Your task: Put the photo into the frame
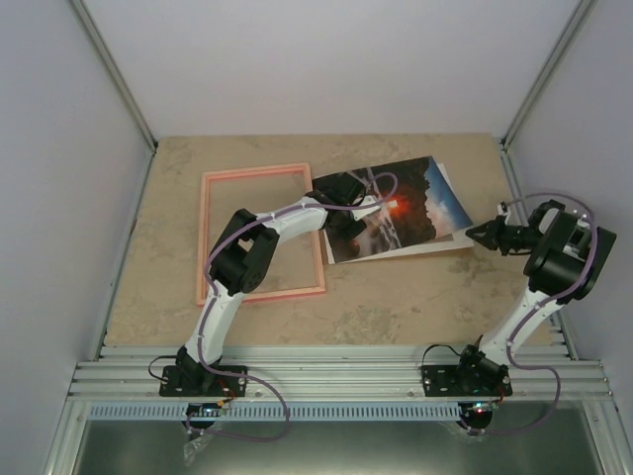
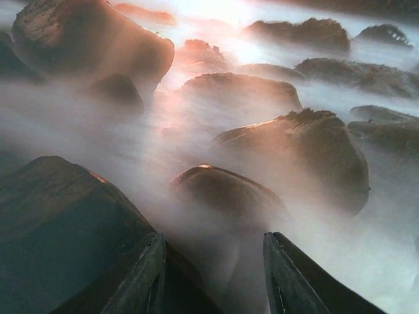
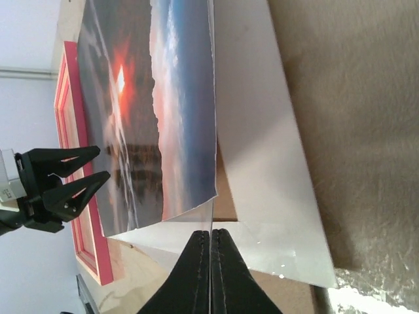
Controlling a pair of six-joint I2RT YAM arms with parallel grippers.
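The photo (image 1: pixel 435 198), a dark cloudy landscape with a red sun, lies slanted right of the pink frame (image 1: pixel 259 171), on top of other sheets. My left gripper (image 1: pixel 370 212) hovers open over the photo's left half. In the left wrist view the print (image 2: pixel 262 98) fills the picture, with nothing between the parted fingers (image 2: pixel 213 237). My right gripper (image 1: pixel 472 236) is at the photo's near right corner. In the right wrist view its tips (image 3: pixel 211 230) are pressed together on a thin edge that runs up into the photo (image 3: pixel 183 98). The frame (image 3: pixel 72 118) and the open left gripper (image 3: pixel 103 163) show beyond.
A white sheet (image 3: pixel 262 163) lies askew under the photo and sticks out on the right (image 1: pixel 457 193). A brown cardboard sheet (image 3: pixel 226 190) peeks out beside the photo's edge. White walls close the table on three sides.
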